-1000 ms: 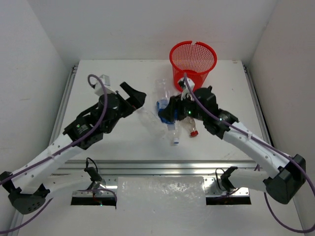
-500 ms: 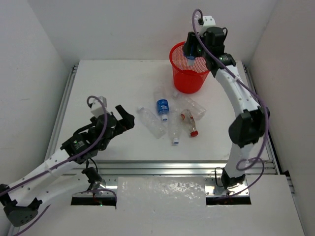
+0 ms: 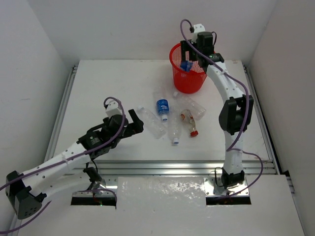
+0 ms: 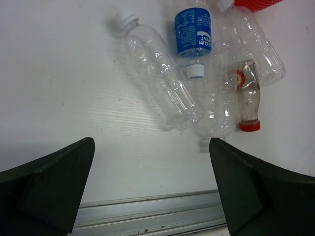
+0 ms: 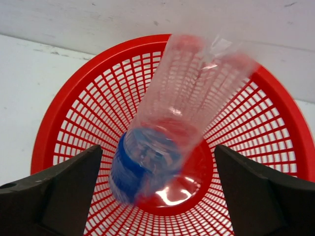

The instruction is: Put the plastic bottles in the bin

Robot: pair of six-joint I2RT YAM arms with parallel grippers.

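Plastic bottles [image 3: 162,107] on their sides in a loose cluster at the middle of the white table [image 3: 98,83], just on the near side of the bin [image 3: 188,83]. Among them a blue-labelled bottle [image 4: 193,34] with white cap, a red-capped bottle [image 4: 247,98] and three clear ones, several touching. A blurred bottle [image 5: 167,132], tilted with its blue-labelled end down, inside the mouth of the red mesh bin at the far edge of the table. Right gripper [image 3: 191,54] poised directly over the bin, fingers [image 5: 54,196] spread to either side of that bottle, clear of it. Left gripper [image 3: 134,125] well above the table just left of the cluster, jaws wide apart, nothing between them. Right arm [image 3: 231,113] stretched tall from its base at the near edge; left arm [image 3: 64,157] reaching forward across the table
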